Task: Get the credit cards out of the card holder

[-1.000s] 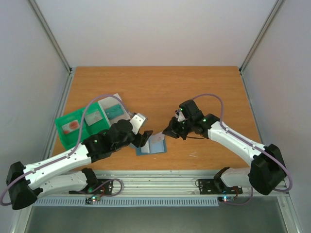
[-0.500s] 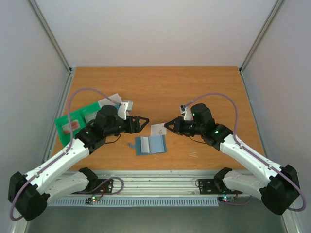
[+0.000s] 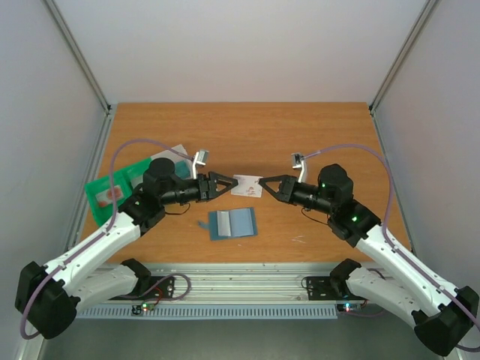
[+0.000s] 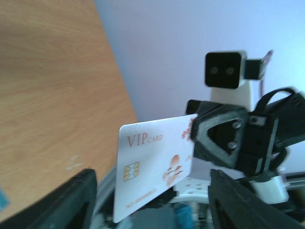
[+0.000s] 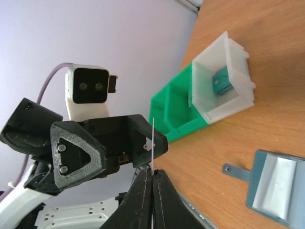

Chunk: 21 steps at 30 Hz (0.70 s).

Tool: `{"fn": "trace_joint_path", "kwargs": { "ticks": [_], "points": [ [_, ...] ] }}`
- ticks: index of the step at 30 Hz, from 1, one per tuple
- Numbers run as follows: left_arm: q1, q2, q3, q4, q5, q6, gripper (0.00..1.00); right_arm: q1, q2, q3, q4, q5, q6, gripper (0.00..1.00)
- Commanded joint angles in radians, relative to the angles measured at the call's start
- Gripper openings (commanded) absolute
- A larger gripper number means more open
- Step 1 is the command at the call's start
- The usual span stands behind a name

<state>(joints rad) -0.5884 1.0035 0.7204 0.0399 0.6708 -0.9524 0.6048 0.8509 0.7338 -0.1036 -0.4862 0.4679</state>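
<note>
The slate-blue card holder [image 3: 232, 223] lies open on the table between the arms, also visible in the right wrist view as the card holder [image 5: 276, 186]. Above it my right gripper [image 3: 264, 185] is shut on the right end of a white credit card [image 3: 247, 185]. The left wrist view shows that card [image 4: 152, 167] printed "VIP CARD", with a gold chip. My left gripper [image 3: 225, 182] faces the right one, open, its jaws either side of the card's free end without touching. In the right wrist view the card [image 5: 153, 143] appears edge-on above my pressed-together fingers [image 5: 143, 200].
A green tray [image 3: 112, 191] with a reddish card sits at the table's left, partly under the left arm. Beside it stands a whitish tray [image 5: 221, 62] holding a teal card [image 5: 221, 85]. The frame rail runs along the near edge.
The right gripper has lifted the white card away from the card holder and up to mid-air. The left arm has swung up and turned its open jaws toward the card.
</note>
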Motion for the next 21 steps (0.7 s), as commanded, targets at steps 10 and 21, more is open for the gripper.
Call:
{"fn": "trace_joint_path", "kwargs": {
  "ticks": [10,21],
  "points": [
    [0.006,-0.025,-0.067,0.288,0.068,-0.188,0.33,-0.004,-0.055,0.002,0.081,0.030,0.063,0.01],
    [0.007,-0.023,-0.153,0.463,0.063,-0.292,0.00,-0.004,-0.032,-0.004,0.127,0.012,0.096,0.01]
  ]
}}
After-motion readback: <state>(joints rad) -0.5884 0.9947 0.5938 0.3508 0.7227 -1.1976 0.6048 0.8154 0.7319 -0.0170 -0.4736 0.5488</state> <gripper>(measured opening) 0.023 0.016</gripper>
